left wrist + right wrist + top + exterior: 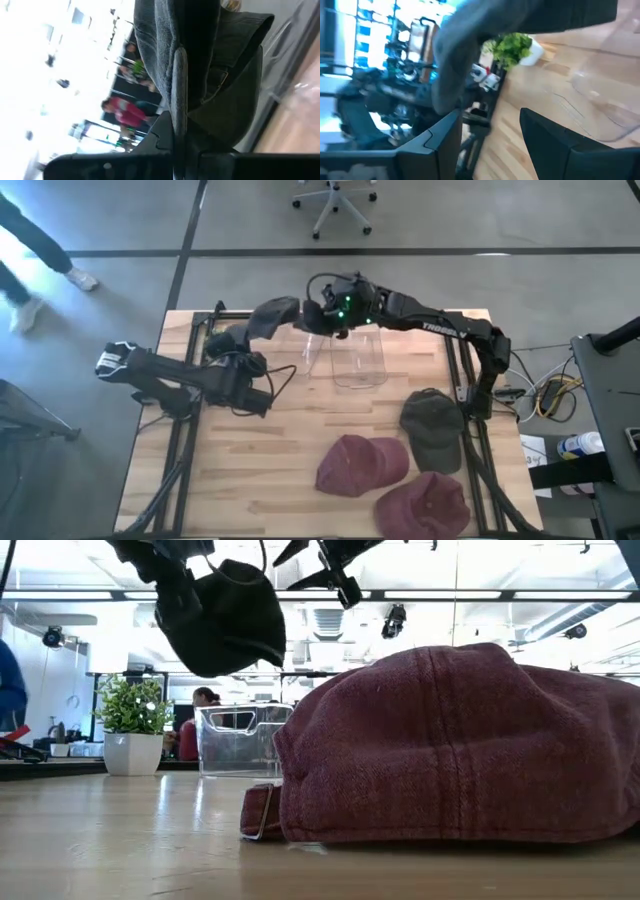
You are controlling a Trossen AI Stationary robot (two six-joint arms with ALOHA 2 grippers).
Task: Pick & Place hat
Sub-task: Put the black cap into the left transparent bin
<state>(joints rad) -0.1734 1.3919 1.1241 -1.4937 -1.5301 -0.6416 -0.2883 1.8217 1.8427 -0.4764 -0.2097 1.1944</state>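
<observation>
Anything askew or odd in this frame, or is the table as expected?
Nothing spilled or damaged. The one unusual sight: a dark hat hangs in the air near the clear bin, pinched by the left gripper with the right gripper open beside it. Three more hats lie flat.

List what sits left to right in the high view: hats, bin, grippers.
left gripper holding the dark hat → right gripper → clear bin → maroon hat → olive hat. A second maroon hat overlaps those two in x, so it is left out.
</observation>
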